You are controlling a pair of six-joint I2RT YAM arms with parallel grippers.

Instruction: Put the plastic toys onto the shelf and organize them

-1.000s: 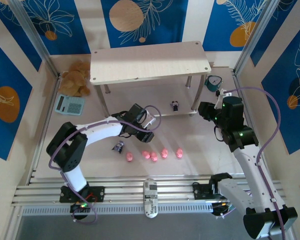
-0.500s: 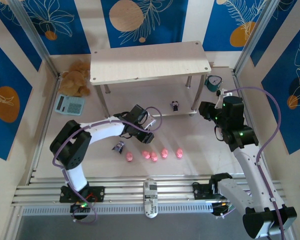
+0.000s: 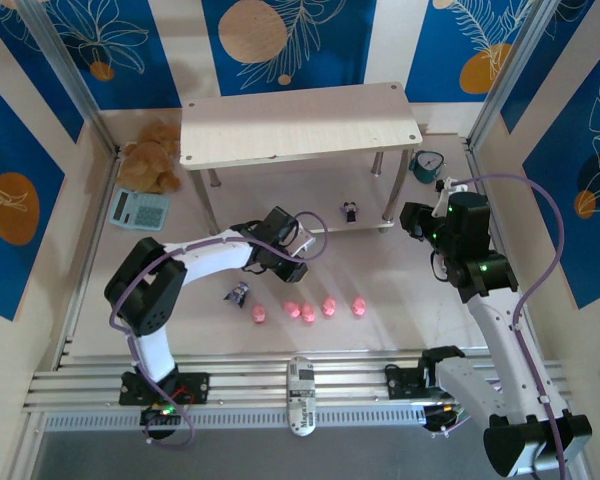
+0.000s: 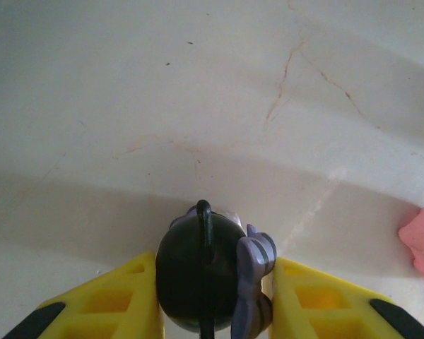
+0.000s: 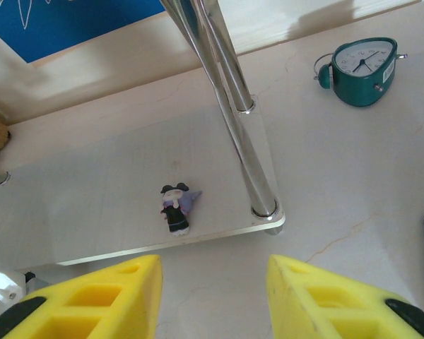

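Pinching a dark figurine between its jaws, the left gripper sits low over the table, just behind the row of pink pigs. Near the shelf, the right gripper hovers with jaws spread and empty. The lower board carries a second figurine.

I am counting five pink pigs in a row, lower middle of the overhead frame. I am counting three dark figurines: one dark figurine left of that row, a second at centre, and a third at the bottom centre of the left wrist frame. I am also seeing one shelf, one plush bear, one calculator and one teal clock.
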